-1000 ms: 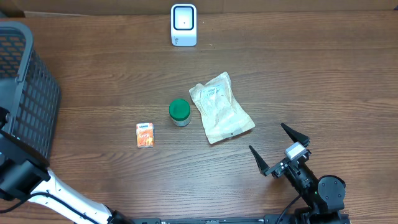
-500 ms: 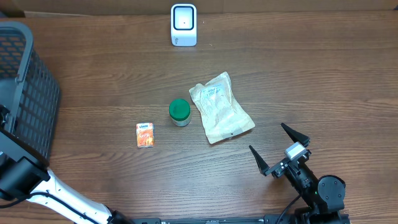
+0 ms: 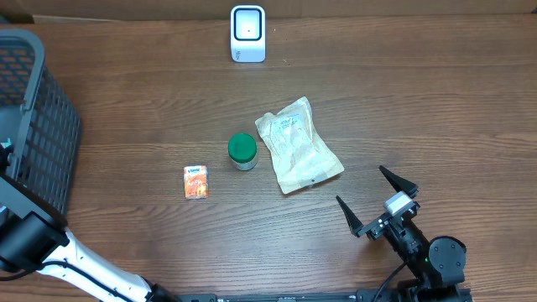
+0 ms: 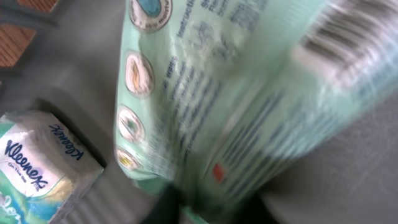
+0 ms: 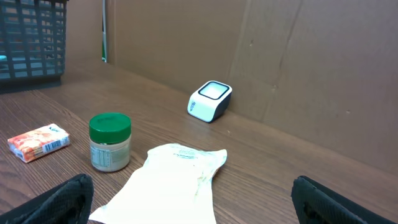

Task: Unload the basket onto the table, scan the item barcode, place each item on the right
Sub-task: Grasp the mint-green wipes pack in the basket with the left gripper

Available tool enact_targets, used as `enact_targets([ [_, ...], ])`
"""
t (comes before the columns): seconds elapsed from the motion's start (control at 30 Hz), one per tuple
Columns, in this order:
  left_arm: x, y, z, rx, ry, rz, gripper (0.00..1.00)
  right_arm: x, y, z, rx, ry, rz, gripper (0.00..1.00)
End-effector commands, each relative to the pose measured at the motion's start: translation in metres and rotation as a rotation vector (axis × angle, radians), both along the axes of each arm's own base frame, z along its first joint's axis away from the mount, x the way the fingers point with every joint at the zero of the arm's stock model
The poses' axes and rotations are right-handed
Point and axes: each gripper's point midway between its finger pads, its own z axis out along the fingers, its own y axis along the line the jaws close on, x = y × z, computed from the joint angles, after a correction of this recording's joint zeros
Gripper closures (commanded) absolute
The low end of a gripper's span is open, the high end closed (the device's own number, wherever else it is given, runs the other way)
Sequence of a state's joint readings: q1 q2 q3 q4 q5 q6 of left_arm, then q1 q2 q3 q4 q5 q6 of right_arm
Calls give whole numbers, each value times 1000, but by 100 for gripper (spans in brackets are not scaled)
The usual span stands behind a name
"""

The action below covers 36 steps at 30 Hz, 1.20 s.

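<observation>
Left gripper (image 4: 214, 210) has closed, green packet (image 4: 249, 112) pinched between its jaws

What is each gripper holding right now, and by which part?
Left gripper: shut on the green pack, pinched at its edge away from the barcode. Right gripper: open, holding nothing.
</observation>
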State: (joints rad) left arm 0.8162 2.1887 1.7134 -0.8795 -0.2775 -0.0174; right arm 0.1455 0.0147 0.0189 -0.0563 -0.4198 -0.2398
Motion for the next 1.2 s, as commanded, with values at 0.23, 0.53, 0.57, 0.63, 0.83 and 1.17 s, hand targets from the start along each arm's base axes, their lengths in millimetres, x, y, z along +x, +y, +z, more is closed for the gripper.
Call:
enact_targets([
  [0.23, 9, -16, 16, -93, -52, -29, 96, -1, 1, -2, 4, 0, 8, 0],
  [0.53, 39, -24, 182, 74, -398, -32, 96, -1, 1, -2, 4, 0, 8, 0],
  [0.57, 39, -29, 201, 92, -435, -42, 96, -1, 1, -2, 4, 0, 8, 0],
  [0.63, 39, -45, 243, 130, -520, -78, 96, -1, 1, -2, 4, 0, 8, 0],
  [0.83, 24, -117, 344, 175, -764, -177, 96, -1, 1, -2, 4, 0, 8, 0],
  [1.17, -4, -130, 371, 266, -797, -45, 59, -1, 1, -2, 4, 0, 8, 0],
])
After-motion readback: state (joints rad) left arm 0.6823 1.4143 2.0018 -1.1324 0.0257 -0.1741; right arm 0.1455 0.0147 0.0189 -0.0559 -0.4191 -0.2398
